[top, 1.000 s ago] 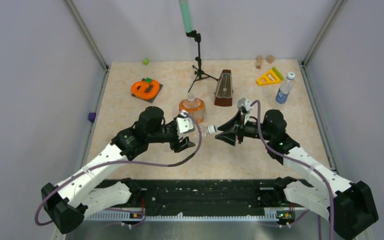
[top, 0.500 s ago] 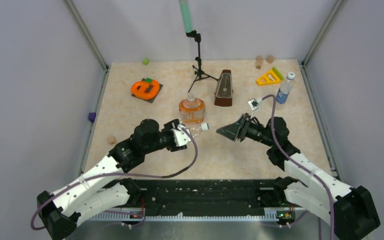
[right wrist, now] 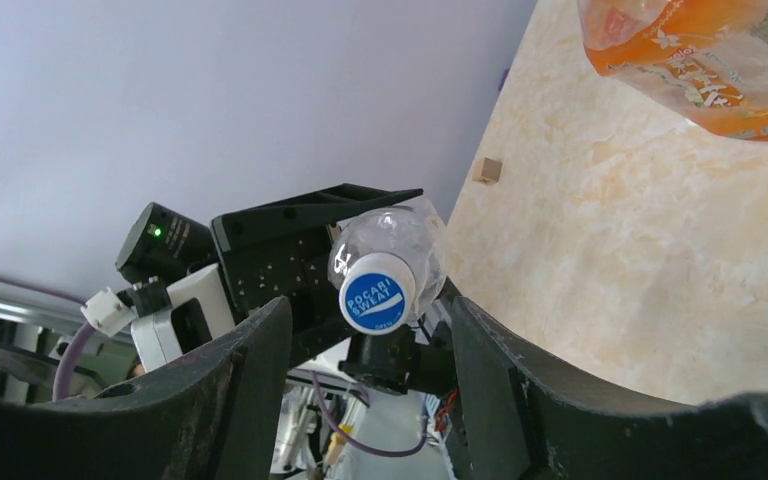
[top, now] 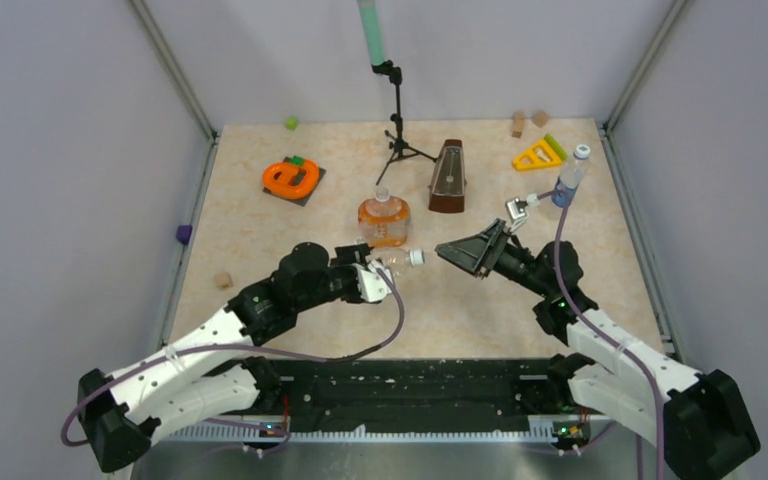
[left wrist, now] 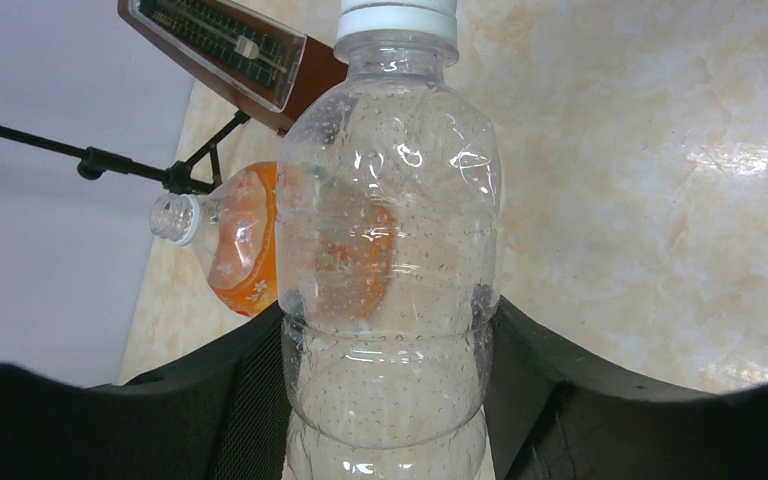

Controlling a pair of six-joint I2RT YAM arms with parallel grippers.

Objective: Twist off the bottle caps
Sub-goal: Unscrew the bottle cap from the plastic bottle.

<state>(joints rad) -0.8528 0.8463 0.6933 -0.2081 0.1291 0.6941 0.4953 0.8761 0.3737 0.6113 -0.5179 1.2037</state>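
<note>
Beige marbled table [top: 260, 250] fills the overhead view, with the clear bottle [top: 392, 264] lying near its middle, clamped in the left gripper [top: 380, 272]; its long axis runs left to right and its cap [top: 416, 258] points right, toward the right gripper [top: 450, 250], whose jaws stand apart just short of the cap. Just behind, the orange bottle [top: 384, 220] stands upright, the brown metronome [top: 448, 177] is beyond it, and the blue-label bottle [top: 568, 180] stands well apart at the far right. From the left wrist, the clear bottle is plain and unlabelled, its ribbed wall beaded with droplets inside, running straight up the picture away from the camera; both black fingers [left wrist: 245, 400] press its lower body, and the white cap sits on the neck at the top edge. The orange bottle shows through and beside it, its neck open. From the right wrist, the bottle points nearly straight at the camera, so the cap is seen end-on: a white rim around a blue disc printed POCARI SWEAT, framed between the spread fingers [right wrist: 250, 380] and touching neither
</note>
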